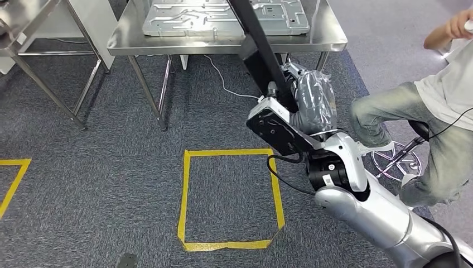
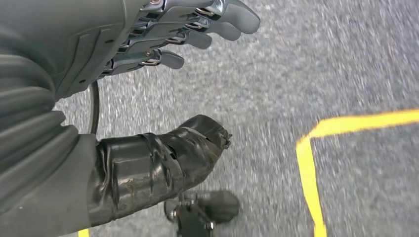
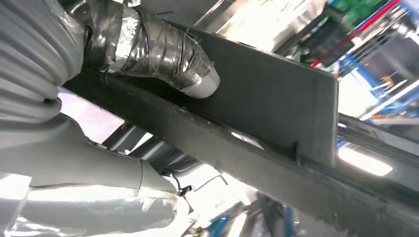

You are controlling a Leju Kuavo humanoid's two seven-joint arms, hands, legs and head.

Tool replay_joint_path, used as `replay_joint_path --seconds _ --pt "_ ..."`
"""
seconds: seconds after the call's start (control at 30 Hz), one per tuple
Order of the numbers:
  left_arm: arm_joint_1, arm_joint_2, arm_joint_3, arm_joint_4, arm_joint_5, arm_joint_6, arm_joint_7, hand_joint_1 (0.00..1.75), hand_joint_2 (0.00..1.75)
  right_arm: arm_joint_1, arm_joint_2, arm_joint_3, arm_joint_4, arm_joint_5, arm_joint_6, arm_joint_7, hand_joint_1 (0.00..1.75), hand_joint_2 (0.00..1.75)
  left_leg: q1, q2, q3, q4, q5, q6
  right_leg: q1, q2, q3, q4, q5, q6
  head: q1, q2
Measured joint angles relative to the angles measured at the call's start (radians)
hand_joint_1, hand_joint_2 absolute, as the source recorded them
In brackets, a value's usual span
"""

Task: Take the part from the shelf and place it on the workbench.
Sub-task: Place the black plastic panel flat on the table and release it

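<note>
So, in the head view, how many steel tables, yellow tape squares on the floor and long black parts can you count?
steel tables: 2
yellow tape squares: 2 (the left one is cut off by the picture's edge)
long black part: 1
Total: 5

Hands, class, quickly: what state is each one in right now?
Left hand: open, holding nothing.
Right hand: gripping the long black part.

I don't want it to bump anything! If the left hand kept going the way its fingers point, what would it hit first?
Probably just the grey carpet: the left hand is empty, fingers apart, nothing ahead, though depth is unclear.
</note>
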Motion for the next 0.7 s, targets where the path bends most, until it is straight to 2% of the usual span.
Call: replay_joint_path --seconds 0.1,0.13,0.17,0.2,0.23,0.27,0.3,0.33,0.47,0.53,0.6,0.63,0.67,0.7 --pt "-0.004 0.000 0.000 0.000 -0.007 -0.004 0.007 0.00 1.75 0.006 -0.007 -0.014 0.025 0.005 -0.029 -0.022 1.75 1.75 0.004 0.014 -0.088 0.182 -0.080 -0.011 0.002 -0.005 0.001 -0.002 -0.001 -0.009 -0.002 0.000" --pt "-0.004 0.000 0.000 0.000 -0.008 -0.005 0.009 0.00 1.75 0.011 -0.009 -0.017 0.031 0.007 -0.038 -0.027 1.75 1.75 0.006 0.014 -0.106 0.217 -0.085 -0.014 0.002 -0.006 0.002 -0.002 -0.002 -0.009 -0.002 0.000" --pt "-0.003 0.000 0.000 0.000 -0.008 -0.006 0.010 0.00 1.75 0.016 -0.011 -0.020 0.035 0.008 -0.045 -0.031 1.75 1.75 0.008 0.016 -0.107 0.215 -0.071 -0.017 0.001 -0.006 0.003 -0.001 -0.004 -0.008 -0.002 0.000" --pt "-0.003 0.000 0.000 0.000 -0.008 -0.006 0.010 0.00 1.75 0.020 -0.013 -0.026 0.039 0.010 -0.051 -0.034 1.75 1.75 0.009 0.018 -0.088 0.175 -0.041 -0.018 0.001 -0.006 0.004 0.001 -0.006 -0.006 -0.002 0.000" --pt "-0.003 0.000 0.000 0.000 -0.008 -0.006 0.010 0.00 1.75 0.022 -0.015 -0.032 0.043 0.012 -0.057 -0.037 1.75 1.75 0.011 0.022 -0.056 0.108 -0.006 -0.018 0.000 -0.006 0.005 0.004 -0.010 -0.002 -0.002 0.000" --pt "-0.004 0.000 0.000 0.000 -0.008 -0.006 0.010 0.00 1.75 0.023 -0.017 -0.039 0.045 0.014 -0.064 -0.039 1.75 1.75 0.010 0.027 -0.022 0.043 0.017 -0.017 0.001 -0.006 0.005 0.008 -0.014 0.003 -0.002 0.000" --pt "-0.005 0.000 0.000 0.000 -0.008 -0.006 0.009 0.00 1.75 0.024 -0.019 -0.046 0.047 0.016 -0.071 -0.040 1.75 1.75 0.009 0.030 0.002 -0.006 0.030 -0.013 0.002 -0.006 0.003 0.012 -0.017 0.008 -0.002 0.000" --pt "-0.005 0.000 0.000 0.000 -0.008 -0.006 0.008 0.00 1.75 0.025 -0.021 -0.052 0.048 0.018 -0.079 -0.041 1.75 1.75 0.008 0.032 0.015 -0.033 0.032 -0.008 0.004 -0.007 0.002 0.015 -0.020 0.013 -0.001 0.000" --pt "-0.003 0.000 0.000 0.000 -0.006 -0.004 0.007 0.00 1.75 0.036 -0.027 -0.075 0.049 0.022 -0.110 -0.051 1.75 1.75 0.007 0.028 0.024 -0.044 0.025 0.015 0.002 -0.008 -0.003 0.032 -0.036 0.032 0.003 0.000" --pt "-0.004 0.000 0.000 0.000 -0.006 -0.002 0.007 0.00 1.75 0.040 -0.028 -0.090 0.049 0.024 -0.123 -0.056 1.75 1.75 0.008 0.026 0.034 -0.049 0.023 0.027 -0.001 -0.006 -0.043 0.116 -0.076 0.039 0.007 0.000" --pt "-0.005 0.000 0.000 0.000 -0.006 -0.001 0.007 0.00 1.75 0.047 -0.029 -0.103 0.049 0.028 -0.133 -0.060 1.75 1.75 0.007 0.024 0.040 -0.049 0.019 0.033 -0.002 -0.006 -0.114 0.245 -0.119 0.043 0.010 0.000" --pt "-0.004 0.000 0.000 0.000 -0.005 0.000 0.007 0.00 1.75 0.052 -0.029 -0.108 0.049 0.032 -0.136 -0.061 1.75 1.75 0.007 0.023 0.043 -0.048 0.016 0.035 -0.002 -0.005 -0.143 0.286 -0.122 0.044 0.010 0.000" --pt "-0.004 0.000 0.000 0.000 -0.005 0.001 0.008 0.00 1.75 0.057 -0.029 -0.112 0.049 0.036 -0.137 -0.062 1.75 1.75 0.007 0.021 0.046 -0.047 0.012 0.035 -0.002 -0.005 -0.155 0.292 -0.107 0.044 0.010 0.000" --pt "-0.003 0.000 0.000 0.000 -0.005 0.001 0.008 0.00 1.75 0.061 -0.030 -0.115 0.049 0.040 -0.138 -0.063 1.75 1.75 0.007 0.019 0.049 -0.045 0.008 0.035 -0.002 -0.005 -0.150 0.262 -0.076 0.043 0.010 0.000"
